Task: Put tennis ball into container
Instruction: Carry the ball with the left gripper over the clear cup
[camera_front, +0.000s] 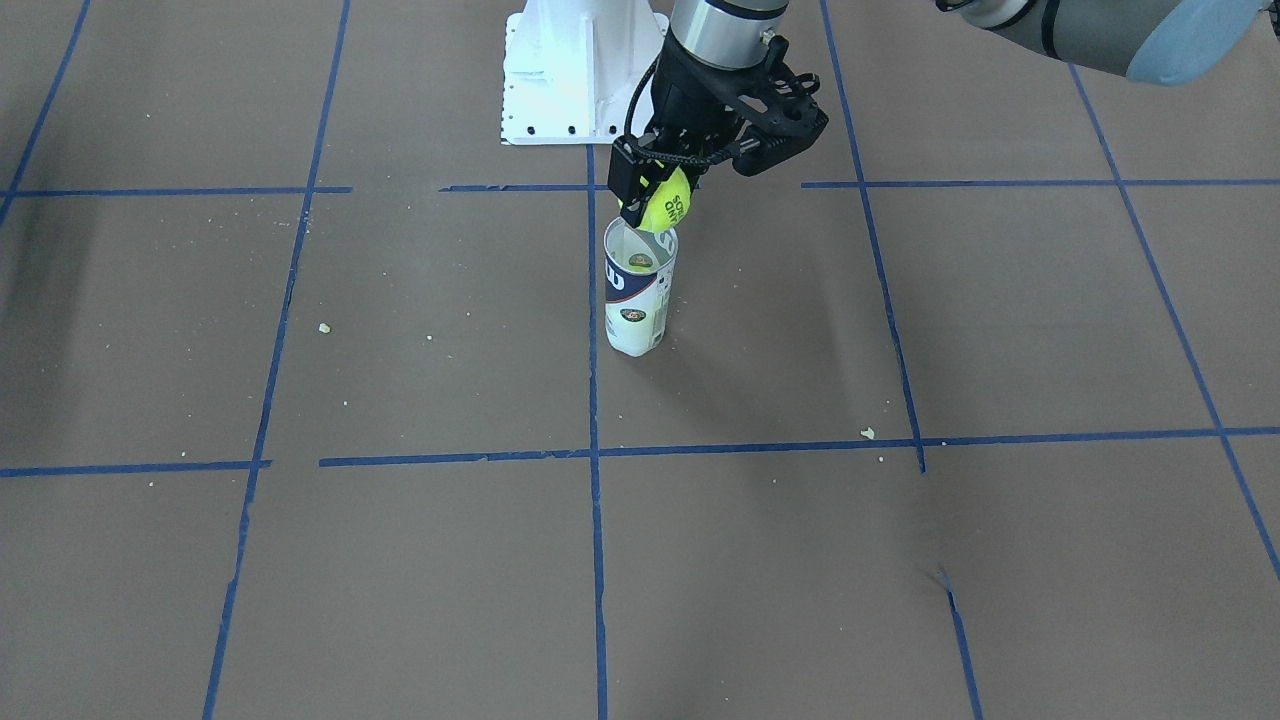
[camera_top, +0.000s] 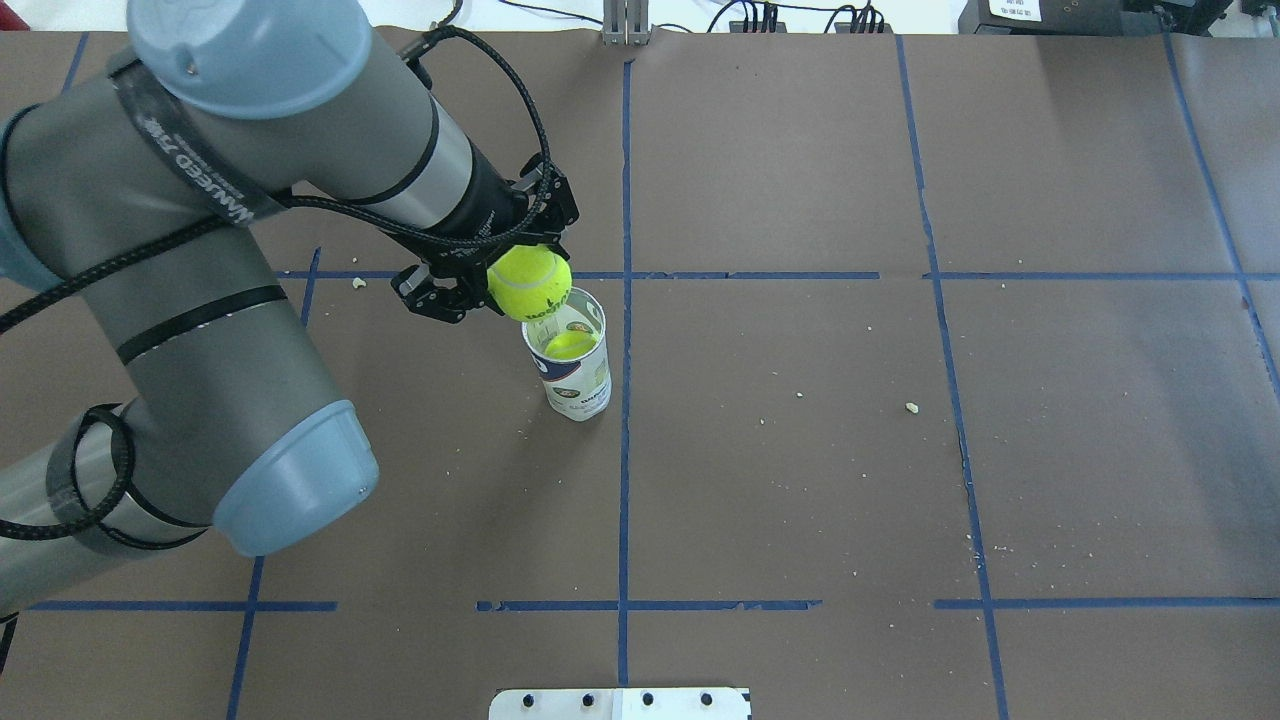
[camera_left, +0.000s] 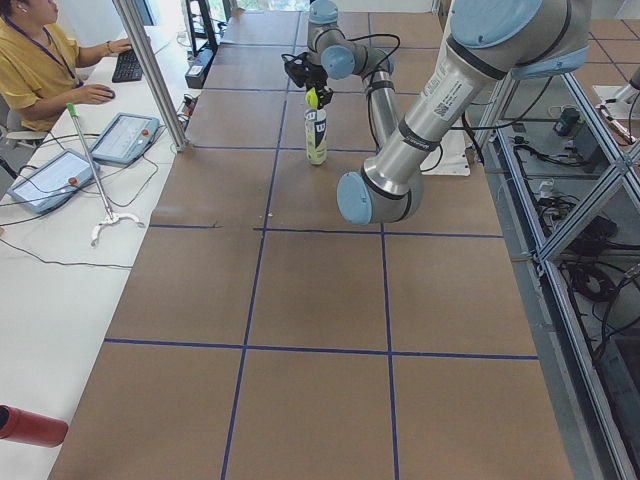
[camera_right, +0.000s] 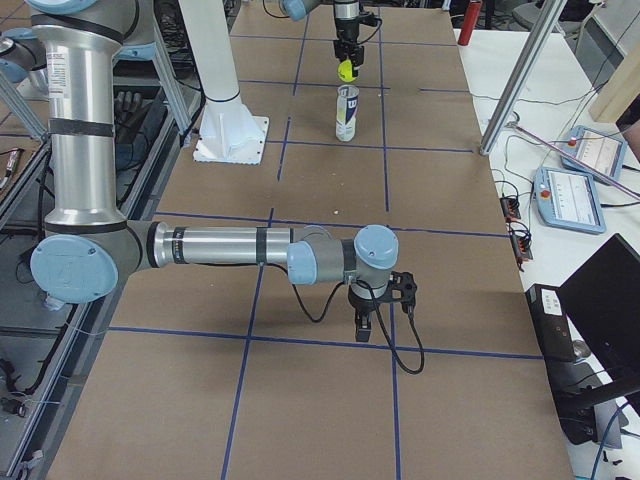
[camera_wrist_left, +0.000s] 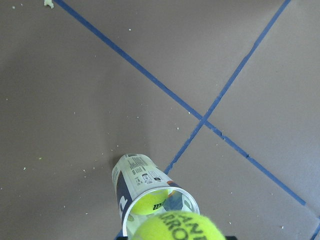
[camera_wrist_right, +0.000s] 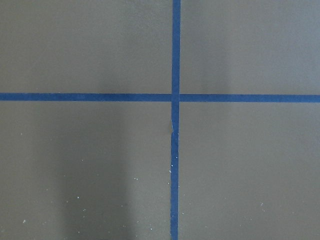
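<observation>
Your robot: two grey tubular arms with pale blue joint caps.
On the left arm (camera_top: 200, 300) you'd find black bands, one with white lettering, and a braided black cable (camera_top: 150, 248) running to the black, open-framed left gripper (camera_front: 658, 207). The right arm (camera_right: 220, 245) shows silver tubes. The white base (camera_front: 560, 80) carries dark screws.

We've got the tube (camera_top: 577, 385) standing upright, clear plastic with a white and navy label, top open, and a second ball (camera_top: 570, 345) sitting down inside it. The ball (camera_top: 529, 283), fuzzy yellow-green with black lettering, is held just above the rim, a bit off-centre.
</observation>
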